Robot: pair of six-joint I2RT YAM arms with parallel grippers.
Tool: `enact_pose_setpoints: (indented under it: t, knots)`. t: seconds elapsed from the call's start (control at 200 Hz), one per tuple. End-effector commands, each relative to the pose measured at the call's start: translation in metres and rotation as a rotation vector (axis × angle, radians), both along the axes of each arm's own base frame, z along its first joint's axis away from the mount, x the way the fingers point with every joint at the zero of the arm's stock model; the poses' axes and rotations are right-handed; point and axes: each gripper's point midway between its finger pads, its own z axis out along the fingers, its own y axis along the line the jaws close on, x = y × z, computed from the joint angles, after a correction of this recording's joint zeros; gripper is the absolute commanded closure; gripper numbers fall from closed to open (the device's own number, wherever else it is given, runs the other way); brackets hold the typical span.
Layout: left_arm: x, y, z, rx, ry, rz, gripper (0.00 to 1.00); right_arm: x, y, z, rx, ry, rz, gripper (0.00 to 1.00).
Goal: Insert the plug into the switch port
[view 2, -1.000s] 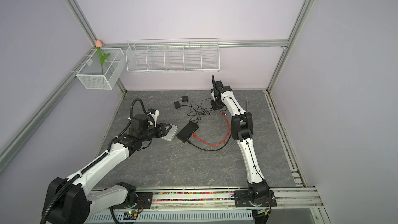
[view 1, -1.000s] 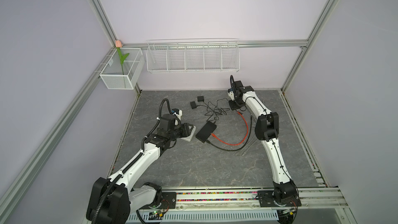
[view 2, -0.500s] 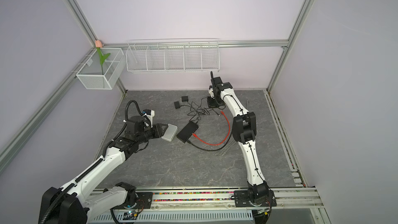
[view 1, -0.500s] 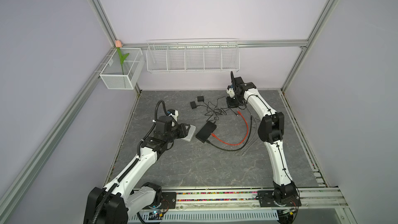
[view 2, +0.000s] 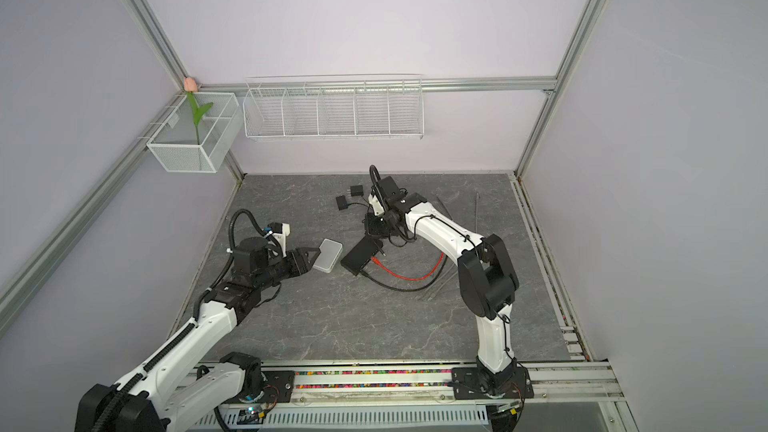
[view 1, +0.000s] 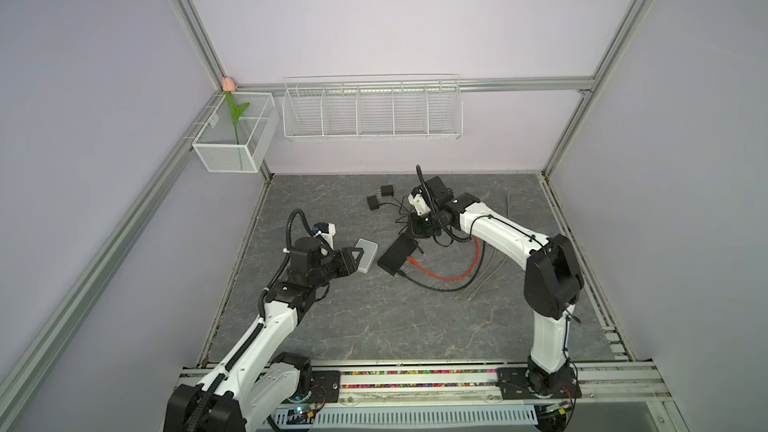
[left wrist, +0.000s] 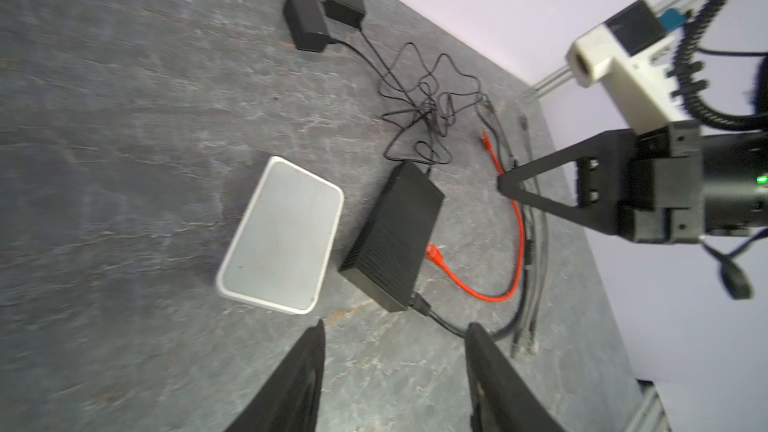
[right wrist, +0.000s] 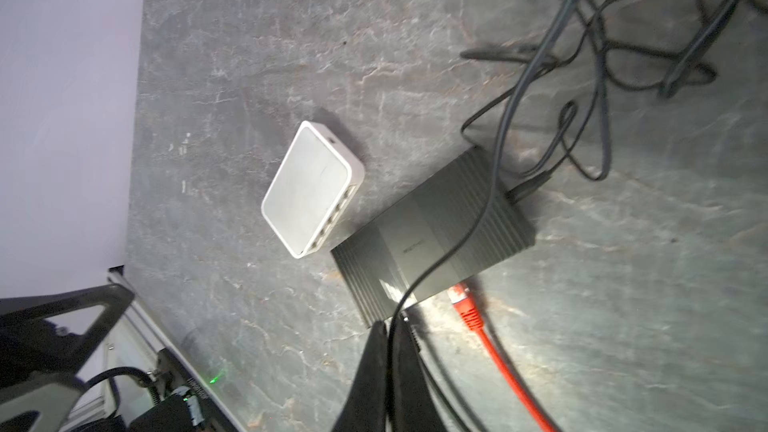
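Black cable (right wrist: 473, 227) in closed right claw (right wrist: 390, 328)

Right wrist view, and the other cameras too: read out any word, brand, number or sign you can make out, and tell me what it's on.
Nothing can be read for certain.
Black ribbed rectangular box: a small faint mark on its top face, too blurred to read.
White rounded plastic switch: no legible text shows.
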Motion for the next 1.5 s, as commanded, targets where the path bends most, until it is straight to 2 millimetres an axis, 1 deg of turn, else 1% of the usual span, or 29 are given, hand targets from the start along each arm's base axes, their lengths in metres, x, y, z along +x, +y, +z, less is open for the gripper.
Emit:
enact_pose_setpoints:
  t: [0.0,0.12,0.195,0.31,0.45,0.58,0.745,1.0,1.14,1.22,1.36,1.495]
  knots:
    - [-0.016,-0.029,0.037,-0.168,-0.112,-0.164,0.44,0.005,0.029,0.034,0.233,-0.083,-0.054,0.93]
    - [-0.034,-0.052,0.043,-0.155,-0.145,-0.254,0.43,-0.006,0.044,0.054,0.350,-0.122,-0.044,0.93]
    - [-0.043,-0.060,0.044,-0.137,-0.175,-0.274,0.42,-0.013,0.053,0.066,0.412,-0.122,-0.030,0.93]
    - [-0.047,-0.062,0.045,-0.150,-0.187,-0.276,0.41,-0.018,0.056,0.082,0.469,-0.146,-0.027,0.93]
    - [-0.051,-0.066,0.048,-0.170,-0.182,-0.291,0.41,-0.020,0.052,0.090,0.499,-0.157,-0.053,0.93]
    - [-0.049,-0.067,0.043,-0.141,-0.173,-0.282,0.41,-0.028,0.053,0.099,0.549,-0.156,-0.051,0.93]
    - [-0.043,-0.066,0.048,-0.131,-0.194,-0.264,0.41,-0.045,0.053,0.115,0.571,-0.183,-0.045,0.93]
    - [-0.035,-0.073,0.061,-0.131,-0.209,-0.275,0.42,-0.064,0.063,0.118,0.608,-0.146,-0.013,0.93]
    - [-0.032,-0.073,0.067,-0.129,-0.225,-0.266,0.43,-0.073,0.069,0.117,0.612,-0.137,0.003,0.93]
    - [-0.030,-0.073,0.069,-0.131,-0.231,-0.263,0.46,-0.077,0.071,0.116,0.613,-0.128,0.009,0.93]
    - [-0.027,-0.076,0.067,-0.131,-0.224,-0.267,0.53,-0.084,0.075,0.117,0.630,-0.116,0.022,0.93]
    - [-0.026,-0.076,0.068,-0.130,-0.225,-0.266,0.63,-0.089,0.075,0.122,0.638,-0.120,0.033,0.93]
